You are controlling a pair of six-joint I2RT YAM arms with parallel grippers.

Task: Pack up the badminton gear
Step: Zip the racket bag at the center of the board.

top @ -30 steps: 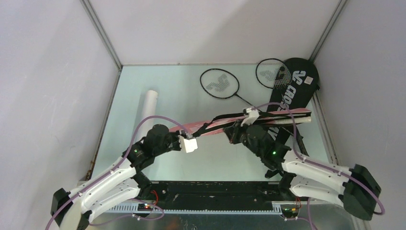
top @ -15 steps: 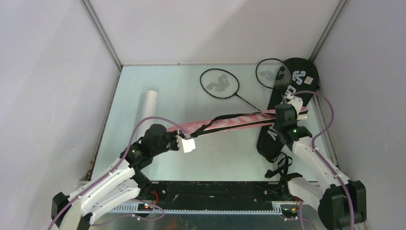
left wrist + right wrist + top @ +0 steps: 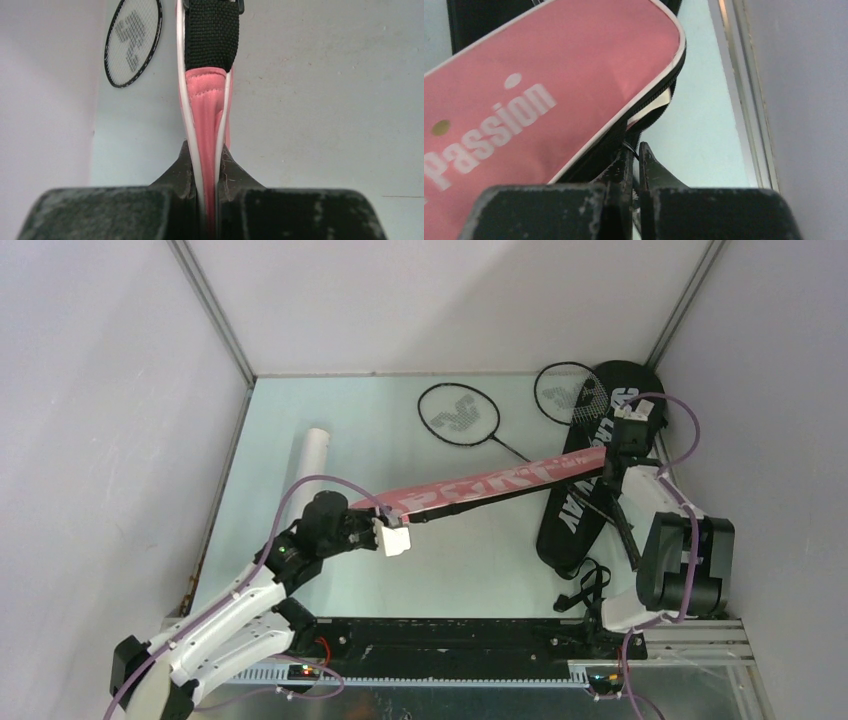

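Observation:
The pink "SPORT" bag hangs stretched above the table between my two grippers. My left gripper is shut on its narrow handle end, below a black strap. My right gripper is at the bag's wide end, its jaws shut on a thin black zipper pull at the zip edge. The black "CROSSWAY" bag lies flat under that end. Two black rackets lie at the back. The white tube lies at the left. Pink rackets and shuttlecocks are out of view.
White walls close in the pale green table on three sides, with a metal rail just right of my right gripper. A loose black strap lies at the near right by the arm base.
My right gripper has moved from mid-bag along the zip edge to the wide far-right end. The pink bag has turned from edge-on to show its lettered face. My left gripper has held still.

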